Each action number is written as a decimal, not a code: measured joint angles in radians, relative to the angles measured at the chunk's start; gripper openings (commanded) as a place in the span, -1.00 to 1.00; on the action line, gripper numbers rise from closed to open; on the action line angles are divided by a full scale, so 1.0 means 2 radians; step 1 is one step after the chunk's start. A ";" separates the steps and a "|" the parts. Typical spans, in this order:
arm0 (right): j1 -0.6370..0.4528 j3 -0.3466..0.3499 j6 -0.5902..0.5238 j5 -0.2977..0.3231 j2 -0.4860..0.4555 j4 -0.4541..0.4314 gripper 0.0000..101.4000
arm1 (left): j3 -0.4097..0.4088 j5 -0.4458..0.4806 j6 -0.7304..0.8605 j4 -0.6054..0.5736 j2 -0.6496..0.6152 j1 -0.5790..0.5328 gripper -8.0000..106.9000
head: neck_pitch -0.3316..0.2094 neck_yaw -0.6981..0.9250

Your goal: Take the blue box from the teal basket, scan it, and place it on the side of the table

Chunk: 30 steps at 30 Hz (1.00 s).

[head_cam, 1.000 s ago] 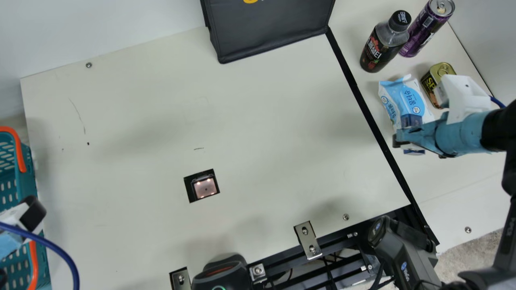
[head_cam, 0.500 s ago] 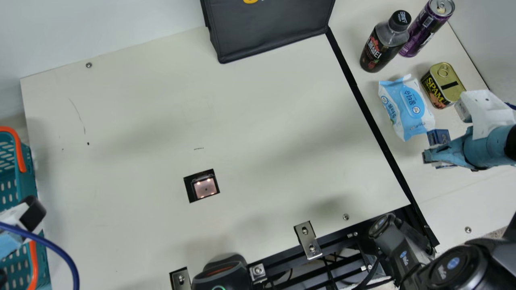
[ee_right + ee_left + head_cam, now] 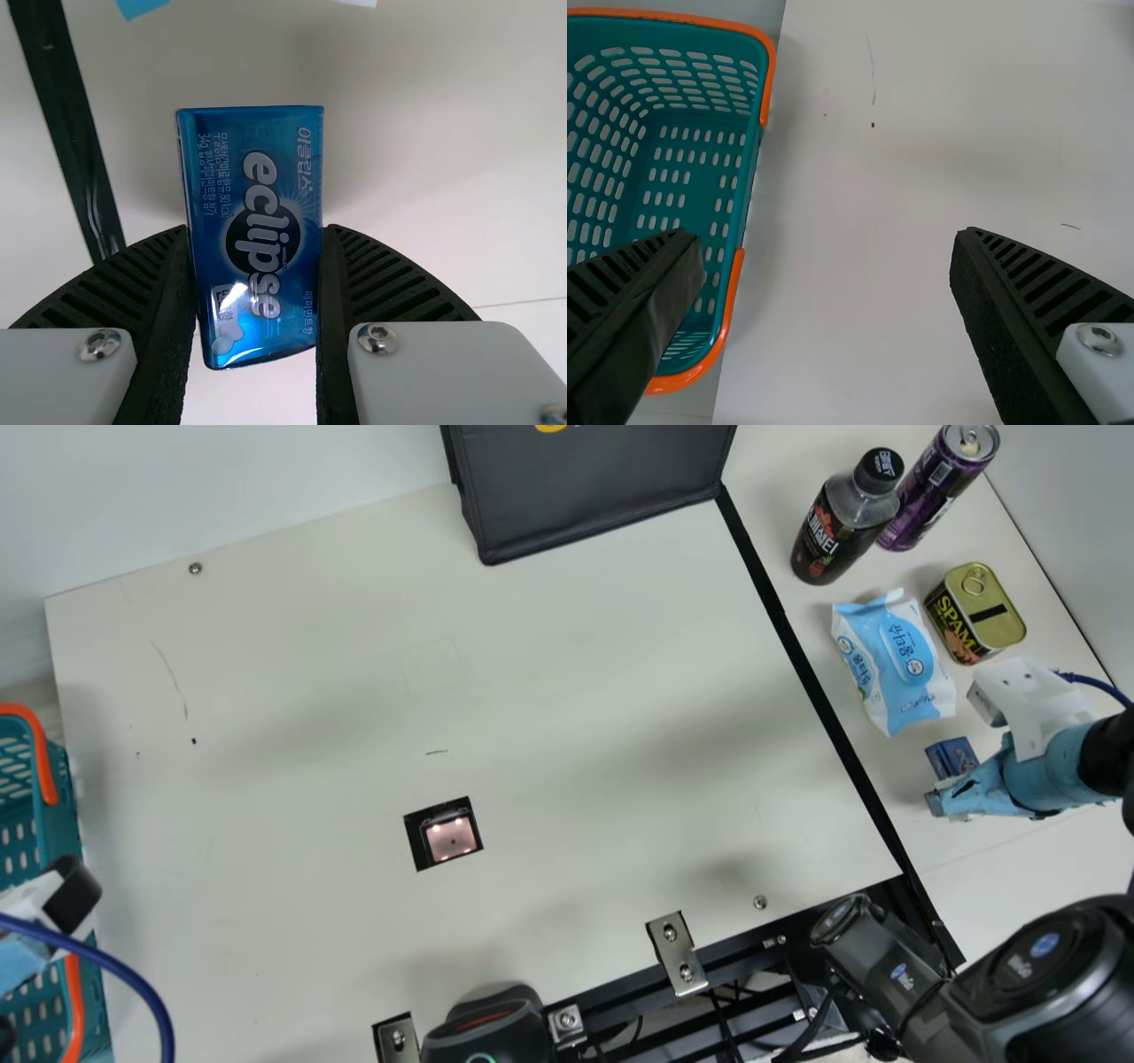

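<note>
Clearly, in the main view I see my right hand (image 3: 959, 778) over the side part of the counter (image 3: 310, 691), beyond the dark strip (image 3: 797, 655). It pinches the blue box (image 3: 951, 757); in the right wrist view a ribbed finger presses each long side, the printed face towards the camera. I cannot tell whether the box touches the counter.

Nearest obstacle: the light blue packet of wipes (image 3: 895, 664), near the box yet apart from it. Behind the packet stands the gold-lidded tin (image 3: 983, 611), close to my right hand's white mount. Farther off, the dark bottle (image 3: 842, 522) and the purple can (image 3: 939, 487) stand side by side.

Across the strip, the lit scanner window (image 3: 452, 840) sits in the counter; a black bag (image 3: 594, 496) stands at its far edge. Opposite, the teal basket (image 3: 64, 806), with orange handles, lies beside the counter, my left hand (image 3: 22, 955) partly above it. In its own wrist view, my left hand (image 3: 824, 234) has its fingers spread wide.
</note>
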 measured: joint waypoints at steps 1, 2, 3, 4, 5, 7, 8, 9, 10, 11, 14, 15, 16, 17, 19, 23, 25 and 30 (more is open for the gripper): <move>0.001 0.002 -0.001 -0.005 0.003 -0.003 -1.00 | 0.000 0.000 0.000 0.000 0.000 0.000 0.71 | -0.001 0.000; 0.002 0.005 -0.001 -0.011 0.007 -0.005 -1.00 | 0.000 0.000 0.000 0.000 0.000 0.000 0.71 | -0.001 0.000; 0.003 0.008 -0.002 -0.017 0.010 -0.007 -1.00 | 0.000 0.000 0.000 0.000 0.000 0.000 0.71 | -0.001 0.000; 0.004 0.010 -0.003 -0.021 0.013 -0.009 -1.00 | 0.000 0.000 0.000 0.000 0.000 0.000 0.71 | -0.001 0.000; 0.004 0.011 -0.003 -0.026 0.016 -0.010 -1.00 | 0.000 0.000 0.000 0.000 0.000 0.000 0.71 | -0.001 0.000; 0.006 0.016 -0.003 -0.039 0.022 -0.012 -1.00 | 0.000 0.000 0.000 0.000 0.000 0.000 0.71 | -0.001 0.000; 0.007 0.017 -0.003 -0.044 0.025 -0.015 -1.00 | 0.000 0.000 0.000 0.000 0.000 0.000 0.71 | -0.001 0.000; 0.009 0.020 -0.003 -0.048 0.028 -0.015 -1.00 | 0.000 0.000 0.000 0.000 0.000 0.000 0.71 | -0.001 0.000; 0.009 0.021 -0.003 -0.054 0.031 -0.016 -1.00 | 0.000 0.000 0.000 0.000 0.000 0.000 0.71 | -0.001 0.000; 0.011 0.023 -0.002 -0.056 0.032 -0.016 -1.00 | 0.000 0.000 0.000 0.000 0.000 0.000 0.71 | -0.001 0.000; 0.015 0.024 0.002 -0.060 0.036 -0.020 -0.87 | 0.000 0.000 0.000 0.000 0.000 0.000 0.71 | 0.000 0.000; 0.017 0.026 0.003 -0.062 0.037 -0.020 -0.80 | 0.000 0.000 0.000 0.000 0.000 0.000 0.71 | -0.001 0.000; 0.018 0.027 0.003 -0.063 0.037 -0.020 -0.74 | 0.000 0.000 0.000 0.000 0.000 0.000 0.71 | -0.001 0.000; 0.019 0.027 0.004 -0.065 0.038 -0.020 -0.67 | 0.000 0.000 0.000 0.000 0.000 0.000 0.71 | -0.001 0.000; 0.023 0.028 0.007 -0.066 0.039 -0.020 -0.54 | 0.000 0.000 0.000 0.000 0.000 0.000 0.71 | -0.001 0.000; 0.027 0.031 0.011 -0.069 0.039 -0.020 -0.28 | 0.000 0.000 0.000 0.000 0.000 0.000 0.71 | -0.001 0.000; 0.030 0.031 0.012 -0.072 0.039 -0.022 -0.14 | 0.000 0.000 0.000 0.000 0.000 0.000 0.71 | -0.001 0.000; 0.031 0.032 0.015 -0.080 0.041 -0.020 0.19 | 0.000 0.000 0.000 0.000 0.000 0.000 0.71 | -0.001 0.000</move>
